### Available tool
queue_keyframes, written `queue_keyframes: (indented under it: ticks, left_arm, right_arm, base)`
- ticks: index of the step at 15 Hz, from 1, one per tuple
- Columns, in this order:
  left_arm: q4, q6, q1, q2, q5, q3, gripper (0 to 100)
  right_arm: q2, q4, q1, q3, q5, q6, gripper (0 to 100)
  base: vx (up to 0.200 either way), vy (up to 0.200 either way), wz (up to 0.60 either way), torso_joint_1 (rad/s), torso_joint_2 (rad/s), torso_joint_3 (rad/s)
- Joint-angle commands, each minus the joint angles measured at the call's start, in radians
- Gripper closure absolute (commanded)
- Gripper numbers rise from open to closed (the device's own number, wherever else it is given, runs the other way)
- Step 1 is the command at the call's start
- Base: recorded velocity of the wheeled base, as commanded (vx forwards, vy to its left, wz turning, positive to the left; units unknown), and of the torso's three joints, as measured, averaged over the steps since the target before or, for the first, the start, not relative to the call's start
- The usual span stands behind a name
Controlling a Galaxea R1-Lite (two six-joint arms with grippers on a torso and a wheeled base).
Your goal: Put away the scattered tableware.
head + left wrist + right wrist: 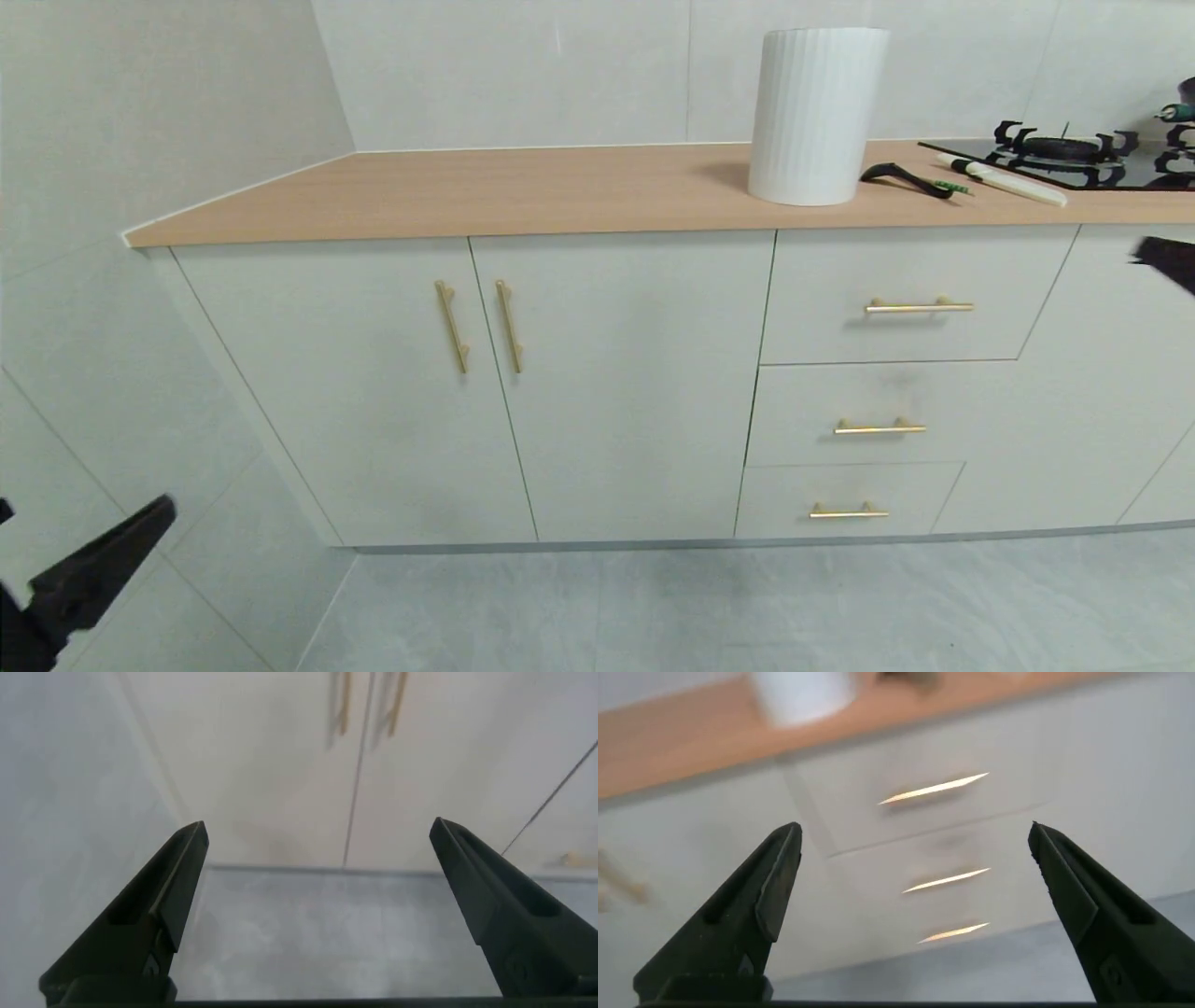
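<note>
- The tableware to be tidied lies on the wooden tabletop (523, 191), over at the right: a black-handled utensil (904, 175) and, just beside it, a long white utensil (1013, 183) that looks like a knife, though I can't be sure.
- Both sit between a tall white ribbed canister (817, 112) and the gas hob (1064, 149); the white one's far end reaches the hob's edge.
- The left hand (318, 826) hangs low near the floor (747, 607), facing the cabinet doors (485, 373), fingers wide apart and holding nothing.
- The right hand (913, 829) sits higher, in front of the drawers, also spread open and empty; the top drawer (920, 294) is shut.
- To my eye this is the approach stage: nothing is picked up yet.
- Next, I'd expect the right arm to rise over the tabletop and close on one utensil's handle. The canister seems the likely home, or the top drawer, which would need pulling open first.
</note>
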Motion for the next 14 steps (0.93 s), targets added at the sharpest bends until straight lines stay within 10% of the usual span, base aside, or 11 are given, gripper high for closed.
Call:
queue_keyframes:
  ticks: [1, 9, 14]
  left_arm:
    - [0.170, 0.020, 0.084, -0.328, -0.015, 0.079, 0]
    - [0.227, 0.117, 0.313, -0.659, -0.024, 0.180, 0]
    - [0.184, 0.140, 0.343, -0.725, -0.096, 0.355, 0]
  right_arm:
    - [-0.600, 0.030, -0.240, 0.287, 0.007, -0.295, 0]
    - [-1.010, 0.171, -0.383, 0.514, 0.087, -0.306, 0]
    - [-1.010, 0.113, -0.383, 0.749, 0.122, -0.299, 0]
  base:
    - [0.000, 0.000, 0.00, 0.000, 0.00, 0.000]
    - [0.000, 0.000, 0.00, 0.000, 0.00, 0.000]
    - [0.000, 0.000, 0.00, 0.000, 0.00, 0.000]
